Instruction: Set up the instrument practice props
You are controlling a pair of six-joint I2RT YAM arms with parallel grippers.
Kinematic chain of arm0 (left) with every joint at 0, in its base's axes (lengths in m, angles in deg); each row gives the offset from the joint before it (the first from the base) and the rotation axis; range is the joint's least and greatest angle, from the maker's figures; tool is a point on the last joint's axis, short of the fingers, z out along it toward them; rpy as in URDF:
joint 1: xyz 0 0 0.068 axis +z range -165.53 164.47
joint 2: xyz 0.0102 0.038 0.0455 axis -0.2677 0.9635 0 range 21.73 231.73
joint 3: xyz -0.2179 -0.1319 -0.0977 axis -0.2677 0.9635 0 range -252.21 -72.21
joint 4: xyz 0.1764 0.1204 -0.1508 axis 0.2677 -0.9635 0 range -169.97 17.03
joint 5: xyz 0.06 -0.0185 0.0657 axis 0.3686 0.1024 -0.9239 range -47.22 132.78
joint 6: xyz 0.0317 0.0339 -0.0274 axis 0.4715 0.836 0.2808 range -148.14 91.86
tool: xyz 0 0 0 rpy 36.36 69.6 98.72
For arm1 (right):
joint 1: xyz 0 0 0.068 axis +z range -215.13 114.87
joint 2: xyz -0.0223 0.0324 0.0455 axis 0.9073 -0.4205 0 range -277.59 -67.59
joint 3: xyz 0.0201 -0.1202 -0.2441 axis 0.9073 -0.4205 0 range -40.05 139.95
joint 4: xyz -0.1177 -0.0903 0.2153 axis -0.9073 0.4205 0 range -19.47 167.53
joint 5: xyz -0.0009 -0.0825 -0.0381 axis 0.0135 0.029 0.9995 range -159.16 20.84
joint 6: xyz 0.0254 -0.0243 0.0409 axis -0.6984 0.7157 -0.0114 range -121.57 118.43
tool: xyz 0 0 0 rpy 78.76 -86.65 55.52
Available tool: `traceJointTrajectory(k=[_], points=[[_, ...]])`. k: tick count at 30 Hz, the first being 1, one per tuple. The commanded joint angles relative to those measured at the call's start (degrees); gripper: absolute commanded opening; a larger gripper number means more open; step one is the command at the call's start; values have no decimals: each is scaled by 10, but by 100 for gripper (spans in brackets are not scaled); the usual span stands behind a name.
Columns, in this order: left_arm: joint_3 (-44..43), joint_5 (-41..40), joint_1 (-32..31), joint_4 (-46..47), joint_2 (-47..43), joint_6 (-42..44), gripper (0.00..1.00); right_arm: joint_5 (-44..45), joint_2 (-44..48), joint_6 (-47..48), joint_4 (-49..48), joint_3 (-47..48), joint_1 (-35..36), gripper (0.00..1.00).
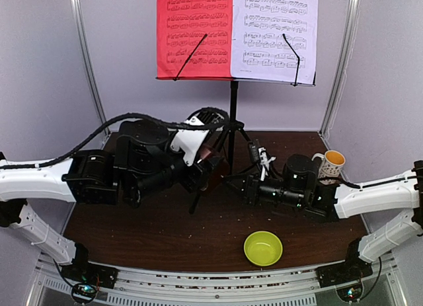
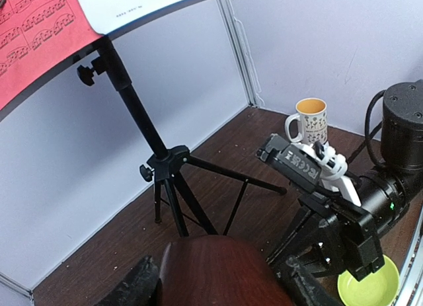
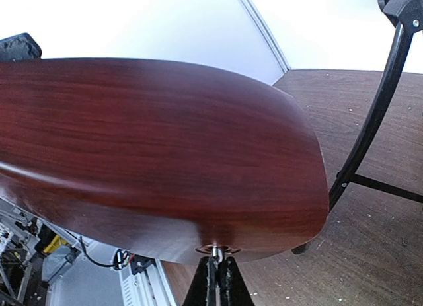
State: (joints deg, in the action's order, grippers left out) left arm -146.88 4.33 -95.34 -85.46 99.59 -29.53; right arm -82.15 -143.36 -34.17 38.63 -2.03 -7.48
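Note:
The black music stand stands at the back on tripod legs. It holds a red sheet and a white sheet. The brown metronome is held off the table in front of the stand. My left gripper is shut on it, with a finger on each side of the body. My right gripper is shut on a small metal pin sticking out of the metronome's underside. No clear cover shows.
A patterned white mug stands at the right rear, also in the left wrist view. A yellow-green bowl sits near the front edge. A tripod leg runs close to the right of the metronome. White walls enclose the back.

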Motion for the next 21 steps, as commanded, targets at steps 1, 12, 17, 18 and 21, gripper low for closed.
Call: traceJointTrajectory(k=[1,12,17,18,21], points=[[-4,-3,-1,106,-34,10,0,-9,5,-70,-46,8,-16,0],[27,5,-1,131,-42,34,0,-64,-8,-242,-134,1,-39,0],[48,9,-1,146,-54,42,0,-70,-25,-351,-206,-18,-48,0],[50,10,-1,146,-55,43,0,-69,-27,-367,-218,-22,-49,0],[56,13,-1,149,-58,46,0,-63,-38,-410,-260,-34,-50,0]])
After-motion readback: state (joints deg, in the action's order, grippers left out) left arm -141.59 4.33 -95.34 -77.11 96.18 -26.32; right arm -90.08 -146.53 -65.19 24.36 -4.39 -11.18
